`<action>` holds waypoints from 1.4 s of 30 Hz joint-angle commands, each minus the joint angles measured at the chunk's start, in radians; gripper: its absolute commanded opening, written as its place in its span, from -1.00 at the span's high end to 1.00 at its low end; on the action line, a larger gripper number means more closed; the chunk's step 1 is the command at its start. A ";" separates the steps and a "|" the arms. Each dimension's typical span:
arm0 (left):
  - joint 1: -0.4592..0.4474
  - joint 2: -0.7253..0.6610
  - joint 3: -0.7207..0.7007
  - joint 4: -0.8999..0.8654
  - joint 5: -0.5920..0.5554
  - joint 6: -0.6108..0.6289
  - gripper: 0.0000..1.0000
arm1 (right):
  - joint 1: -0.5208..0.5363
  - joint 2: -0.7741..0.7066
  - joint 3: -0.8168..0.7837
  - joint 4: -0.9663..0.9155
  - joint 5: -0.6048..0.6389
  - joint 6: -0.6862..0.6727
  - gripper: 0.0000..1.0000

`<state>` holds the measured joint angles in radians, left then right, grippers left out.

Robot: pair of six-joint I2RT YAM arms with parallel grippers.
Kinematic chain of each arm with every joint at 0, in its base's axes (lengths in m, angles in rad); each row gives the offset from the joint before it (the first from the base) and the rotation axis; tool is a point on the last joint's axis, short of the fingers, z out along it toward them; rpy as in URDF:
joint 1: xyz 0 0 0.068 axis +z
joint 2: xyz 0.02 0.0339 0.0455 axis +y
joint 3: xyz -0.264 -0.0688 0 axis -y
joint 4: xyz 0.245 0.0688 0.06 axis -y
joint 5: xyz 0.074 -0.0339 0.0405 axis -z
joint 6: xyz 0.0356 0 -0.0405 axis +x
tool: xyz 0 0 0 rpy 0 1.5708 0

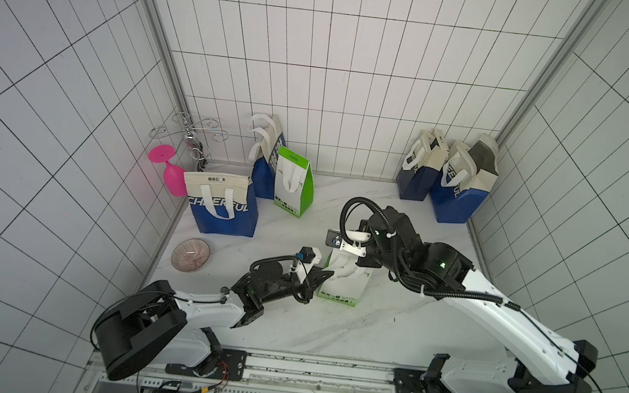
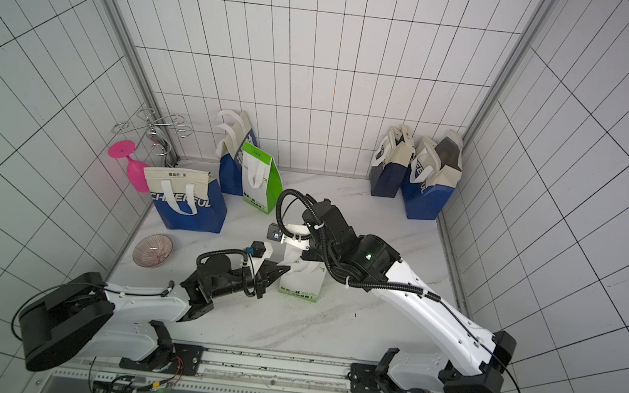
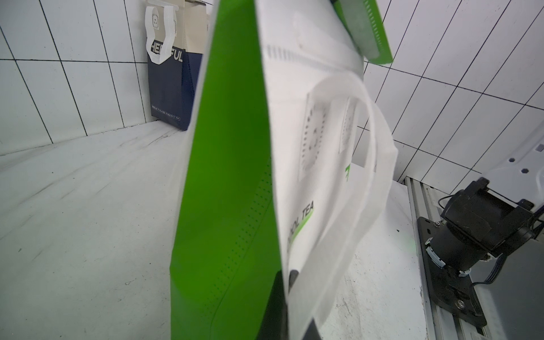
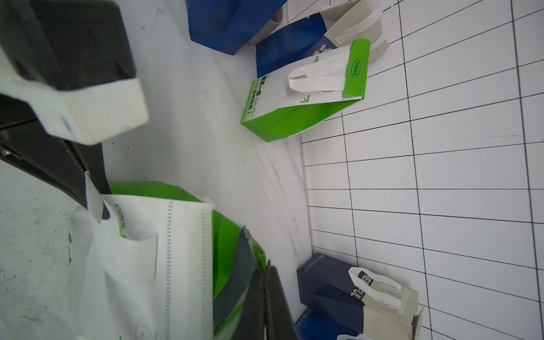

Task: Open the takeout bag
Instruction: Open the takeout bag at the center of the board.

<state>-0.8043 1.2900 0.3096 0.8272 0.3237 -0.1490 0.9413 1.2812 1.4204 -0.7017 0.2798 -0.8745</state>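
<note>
A blue bag (image 1: 222, 211) and a bowl (image 1: 190, 255) are obstructing the table's (image 1: 370, 333) left edge; the front strip is offering free passage.

Bright, even light with faint shadows on the table (image 1: 370, 333). Both top views bow the wall grid (image 1: 52, 115) at the edges. The left wrist view blurs the close green bag (image 3: 226, 176).

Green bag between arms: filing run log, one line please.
left hand: shut on green bag | right hand: shut on green bag | bag upright
</note>
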 commanded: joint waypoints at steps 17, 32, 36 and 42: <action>-0.004 -0.012 -0.019 -0.011 0.015 0.014 1.00 | 0.001 -0.095 -0.201 0.206 0.113 0.177 0.46; -0.004 -0.001 -0.008 -0.016 0.013 0.019 1.00 | 0.023 -0.123 -0.287 0.145 0.070 0.288 0.41; -0.004 -0.001 -0.006 -0.020 0.011 0.016 1.00 | 0.032 -0.121 -0.297 0.136 0.084 0.306 0.41; -0.004 0.000 -0.004 -0.022 0.011 0.016 1.00 | 0.036 -0.130 -0.301 0.119 0.111 0.316 0.77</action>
<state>-0.8043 1.2877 0.3027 0.8169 0.3256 -0.1482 0.9737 1.1595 1.1721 -0.5358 0.3527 -0.5865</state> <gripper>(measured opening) 0.050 0.156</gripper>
